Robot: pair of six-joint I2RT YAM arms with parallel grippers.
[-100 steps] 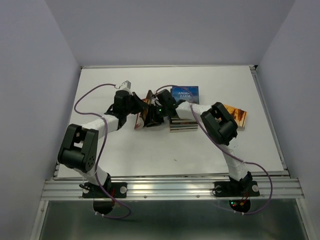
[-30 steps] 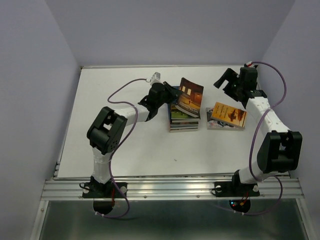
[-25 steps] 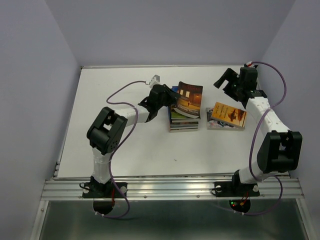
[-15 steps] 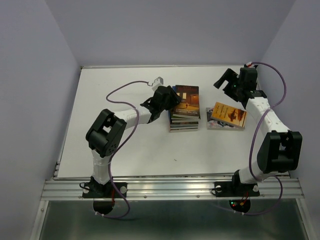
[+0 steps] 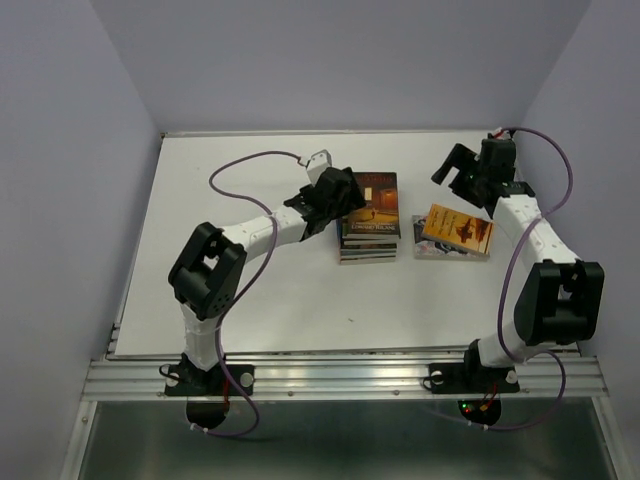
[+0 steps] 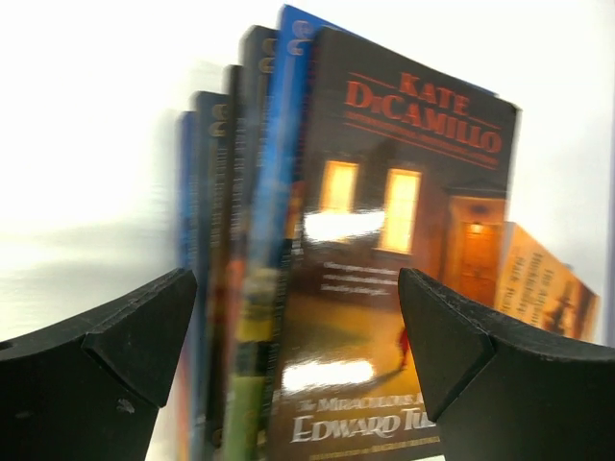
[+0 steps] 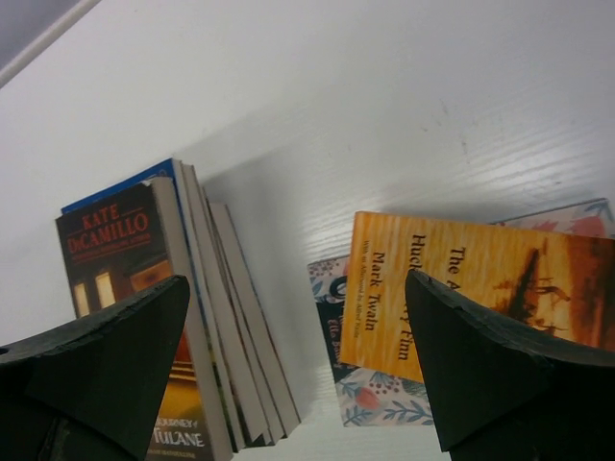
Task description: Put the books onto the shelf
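Several books lie in a stack (image 5: 367, 240) mid-table, and the top one is a dark brown Kate DiCamillo book (image 5: 374, 203). My left gripper (image 5: 340, 197) is open at the stack's left edge. The brown cover (image 6: 384, 259) fills the gap between its fingers, which touch nothing. To the right, an orange Mark Twain book (image 5: 456, 229) rests on a floral-covered book (image 7: 377, 396). My right gripper (image 5: 455, 178) hovers open above and behind this pair, empty. The right wrist view shows the stack (image 7: 226, 317) and the orange book (image 7: 461, 279) below. The shelf is out of view.
The white table (image 5: 250, 290) ends in a raised rim at the back and a metal rail (image 5: 340, 380) at the front. Purple walls close in on both sides. Purple cables loop over both arms.
My left gripper opened and let go of the brown book, which dropped from tilted to flat on top of the stack. The right arm rose and moved to the right.
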